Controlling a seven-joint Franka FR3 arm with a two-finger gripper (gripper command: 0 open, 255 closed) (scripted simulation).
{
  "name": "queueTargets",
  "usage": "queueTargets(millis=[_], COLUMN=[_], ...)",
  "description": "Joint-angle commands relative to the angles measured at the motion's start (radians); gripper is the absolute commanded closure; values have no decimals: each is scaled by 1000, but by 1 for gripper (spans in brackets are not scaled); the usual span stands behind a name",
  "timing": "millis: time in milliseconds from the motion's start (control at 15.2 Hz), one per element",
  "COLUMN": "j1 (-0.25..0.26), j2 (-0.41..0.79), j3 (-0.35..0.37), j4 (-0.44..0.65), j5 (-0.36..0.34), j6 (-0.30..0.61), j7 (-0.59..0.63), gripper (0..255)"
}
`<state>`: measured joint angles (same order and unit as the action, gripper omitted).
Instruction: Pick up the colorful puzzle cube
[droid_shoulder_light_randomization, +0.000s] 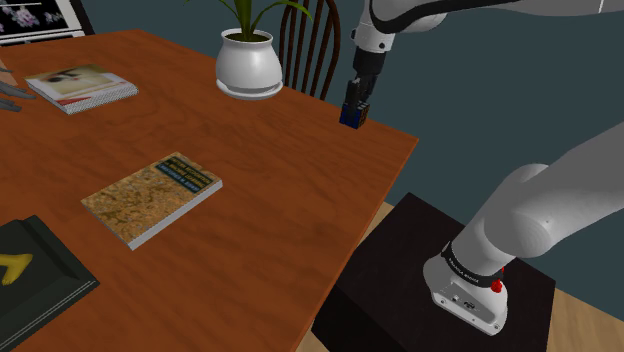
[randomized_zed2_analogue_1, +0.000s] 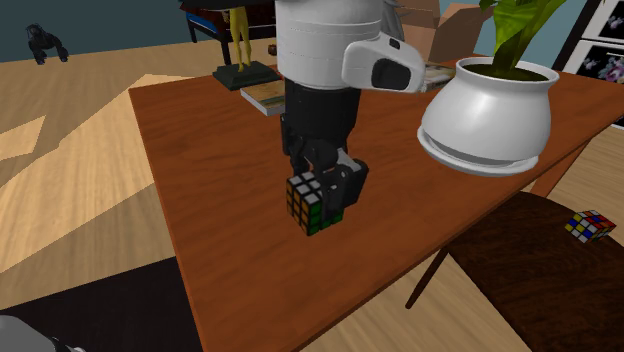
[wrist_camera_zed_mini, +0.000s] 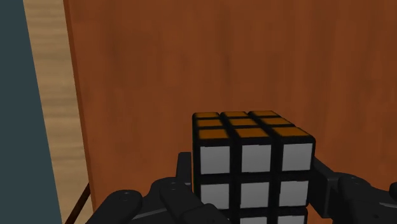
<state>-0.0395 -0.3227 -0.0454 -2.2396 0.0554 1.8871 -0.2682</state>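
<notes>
The gripper (randomized_zed2_analogue_1: 328, 200) clamps the cube (randomized_zed2_analogue_1: 311, 204) over the table (randomized_zed2_analogue_1: 200, 150).

The white pot (droid_shoulder_light_randomization: 248, 62), upper centre in the shoulder view, holds a green plant (droid_shoulder_light_randomization: 250, 12) and stands on a saucer (droid_shoulder_light_randomization: 250, 92). The cube sits right of the pot, near the table's edge, pinched between both fingers (wrist_camera_zed_mini: 324, 181). Its grid is black. The wrist view shows a white face and an orange face, and the second exterior view shows mixed tiles, green among them.
</notes>
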Motion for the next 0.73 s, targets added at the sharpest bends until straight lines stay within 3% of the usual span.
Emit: queueTargets(millis=[0, 660], j1=[0, 0], j2=[-7, -14], j3=[0, 0], j4=[20, 123], j5=[-1, -3], j6=[-28, -138], j7=[1, 8], gripper=[255, 255])
